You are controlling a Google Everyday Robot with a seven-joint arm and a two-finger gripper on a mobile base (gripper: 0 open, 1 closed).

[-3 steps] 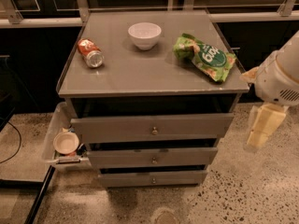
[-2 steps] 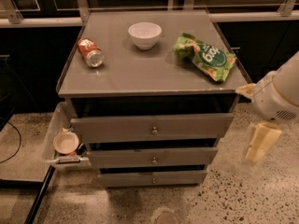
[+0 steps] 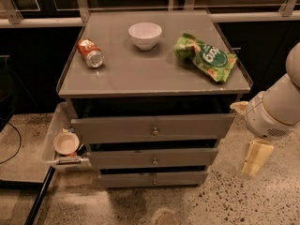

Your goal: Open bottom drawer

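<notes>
The bottom drawer (image 3: pixel 152 178) is the slimmest grey front, lowest of three in the grey cabinet, with a small brass knob (image 3: pixel 154 181) at its centre. It sits nearly flush, only slightly forward. My gripper (image 3: pixel 253 157) hangs at the right of the cabinet, beside the middle drawer's height and apart from the drawers. Its cream-coloured fingers (image 3: pixel 256 154) point down toward the floor. The white arm (image 3: pixel 276 109) comes in from the right edge.
Above are the middle drawer (image 3: pixel 153 158) and the tallest top drawer (image 3: pixel 152 128). The cabinet top holds a white bowl (image 3: pixel 145 34), a soda can (image 3: pixel 91 53) on its side and a green chip bag (image 3: pixel 206 56). A tray (image 3: pixel 52 135) with a small bowl (image 3: pixel 66 143) sticks out at the left.
My gripper and arm have moved down and slightly left, from beside the top drawer toward the lower drawers. The drawers have not moved.
</notes>
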